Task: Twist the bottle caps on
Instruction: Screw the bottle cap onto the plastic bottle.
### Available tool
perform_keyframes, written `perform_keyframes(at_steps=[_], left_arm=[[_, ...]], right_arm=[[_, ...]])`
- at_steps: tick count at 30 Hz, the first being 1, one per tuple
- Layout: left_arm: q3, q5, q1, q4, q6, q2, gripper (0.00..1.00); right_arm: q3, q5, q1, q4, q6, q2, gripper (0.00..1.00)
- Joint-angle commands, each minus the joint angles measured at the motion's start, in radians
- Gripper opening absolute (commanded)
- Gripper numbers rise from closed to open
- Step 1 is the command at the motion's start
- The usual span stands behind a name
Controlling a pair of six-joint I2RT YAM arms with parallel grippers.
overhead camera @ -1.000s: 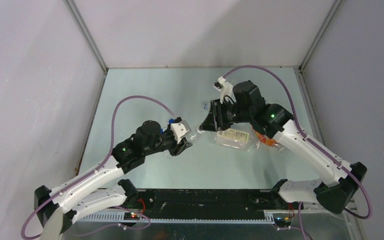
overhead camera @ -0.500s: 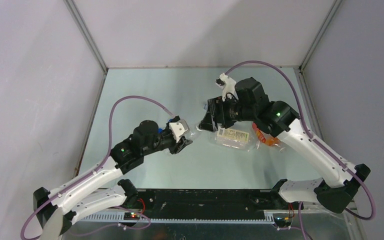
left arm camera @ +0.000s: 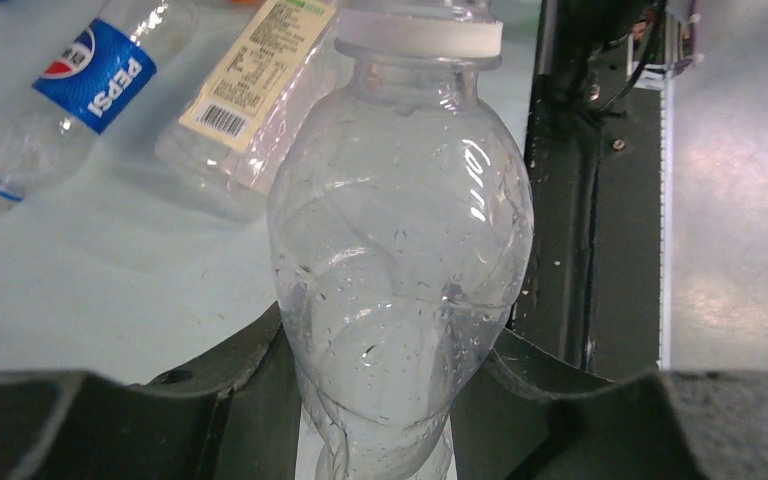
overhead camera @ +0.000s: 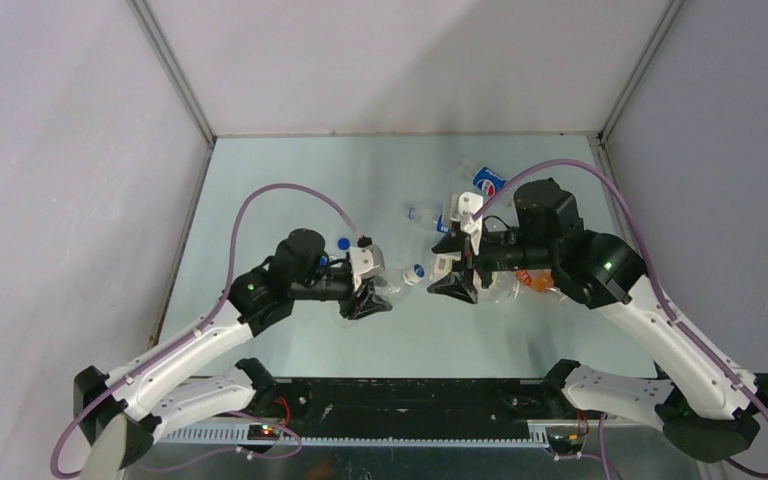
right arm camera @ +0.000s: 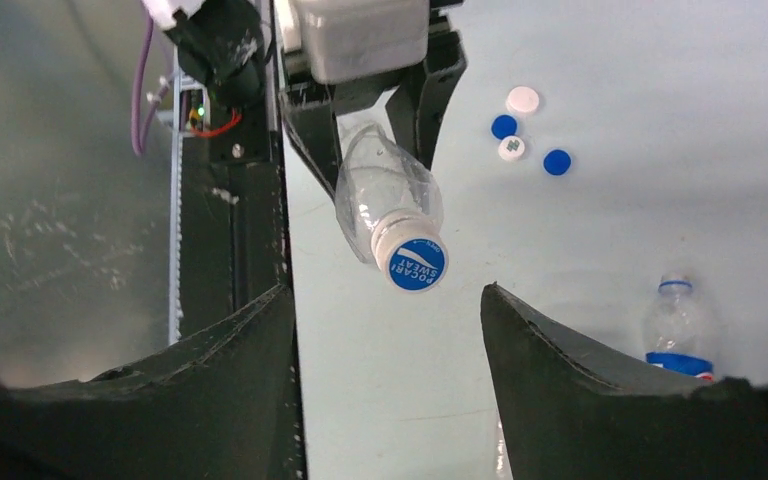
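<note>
1. The right claw (right arm camera: 387, 300) stands apart and grips nothing. The blue cap (right arm camera: 415, 263) sits on the bottle's mouth right in front of it, a little off the middle of the gap. If the claw closes off-centre, it could likely pinch the cap's edge, tilt it or cross the thread.
2. The left claw (left arm camera: 390, 385) is clamped on the belly of the clear bottle (left arm camera: 400, 230), mouth pointing at the right claw. The wall looks thin and soft, so a twist at the cap could probably spin or buckle the bottle in that hold instead of tightening.
3. Whether this cap is already tight cannot be told.
4. Caps: one on the held bottle, and four loose caps (right arm camera: 522, 99) on the worktop (right arm camera: 580, 230) beyond the left claw, two blue and two white.
5. Bottles: one is held. Lying near the right claw are a blue-label bottle (left arm camera: 90, 80), a pale-label bottle (left arm camera: 260, 90) and an orange-label bottle (overhead camera: 527, 281) half hidden under the arm.
</note>
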Motion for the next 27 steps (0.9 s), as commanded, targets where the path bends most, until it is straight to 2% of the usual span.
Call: perform_keyframes(at_steps=[1,11,19,27], left_arm=[[0.072,0.105,0.005,-0.004,0.030,0.006,0.00],[0.098,0.125,0.004,-0.028,0.047,0.019,0.00],[0.099,0.132,0.001,-0.030,0.051,0.019,0.00],[0.103,0.132,-0.003,-0.029,0.053,0.017,0.00]], right_arm=[[-0.021,-0.091,0.006,-0.021,-0.222,0.011,0.70],[-0.022,-0.134,0.021,-0.005,-0.277,0.065,0.61],[-0.021,-0.171,0.023,0.014,-0.289,0.085,0.57],[-0.021,-0.197,0.020,0.013,-0.281,0.110,0.46]])
